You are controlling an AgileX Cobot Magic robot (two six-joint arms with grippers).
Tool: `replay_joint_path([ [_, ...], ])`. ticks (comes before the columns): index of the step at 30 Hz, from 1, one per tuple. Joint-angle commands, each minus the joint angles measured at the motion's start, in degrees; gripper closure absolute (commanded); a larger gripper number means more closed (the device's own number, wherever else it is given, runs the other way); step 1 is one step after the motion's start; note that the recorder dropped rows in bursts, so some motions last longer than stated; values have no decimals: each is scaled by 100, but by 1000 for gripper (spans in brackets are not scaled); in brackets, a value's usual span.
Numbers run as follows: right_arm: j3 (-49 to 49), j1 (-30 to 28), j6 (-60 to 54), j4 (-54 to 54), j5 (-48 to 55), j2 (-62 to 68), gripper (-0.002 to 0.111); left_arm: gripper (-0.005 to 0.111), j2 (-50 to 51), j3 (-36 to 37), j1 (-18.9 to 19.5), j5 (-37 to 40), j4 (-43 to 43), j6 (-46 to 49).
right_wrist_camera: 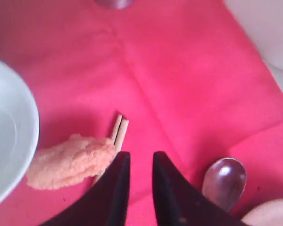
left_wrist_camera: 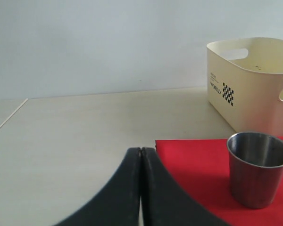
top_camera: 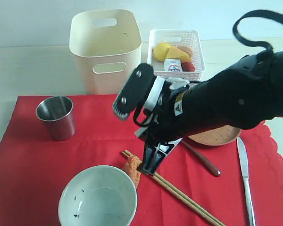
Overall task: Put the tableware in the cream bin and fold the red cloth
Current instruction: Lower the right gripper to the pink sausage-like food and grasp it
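The red cloth (top_camera: 33,160) covers the table front. On it stand the steel cup (top_camera: 56,117) and the grey-white bowl (top_camera: 98,197). The chopsticks (top_camera: 179,192), dark spoon (top_camera: 203,161), brown plate (top_camera: 219,135) and knife (top_camera: 245,176) lie to the right. The cream bin (top_camera: 106,47) stands behind the cloth. My right gripper (top_camera: 148,167) hangs low over the chopsticks' far end. That right gripper (right_wrist_camera: 140,157) is narrowly open with only cloth in the gap, and the spoon's bowl (right_wrist_camera: 225,181) lies beside it. My left gripper (left_wrist_camera: 141,151) is shut and empty, left of the cup (left_wrist_camera: 258,167).
An orange crumbly lump (top_camera: 132,169) lies between bowl and chopsticks, touching the chopsticks (right_wrist_camera: 68,160). The white lattice basket (top_camera: 175,52) with food and a milk carton stands right of the bin. Bare pale tabletop (left_wrist_camera: 85,136) lies left of the cloth.
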Motion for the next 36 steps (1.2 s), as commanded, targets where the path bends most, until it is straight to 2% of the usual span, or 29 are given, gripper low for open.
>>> replay_joint_path([
  [1,16,33,-1021,-767,38,206,65,107,-36,-3,6,-41,20,-28],
  [5,16,33,-1433,-867,64,357,47,107,-36,-3,6,-41,20,-28],
  [8,16,33,-1867,-867,208,509,43,107,-36,-3,6,-41,20,-28],
  [11,16,33,-2449,-850,278,696,43,107,-36,-3,6,-41,20,-28],
  [16,-88,33,-2739,-681,190,998,43,107,-36,-3,6,-41,20,-28],
  [21,-291,33,-3457,159,257,1228,43,107,-36,-3,6,-41,20,-28],
  [27,-426,33,-4880,1366,445,1554,43,107,-36,-3,6,-41,20,-28],
  [36,-812,33,-5228,1573,700,1784,43,107,-36,-3,6,-41,20,-28],
])
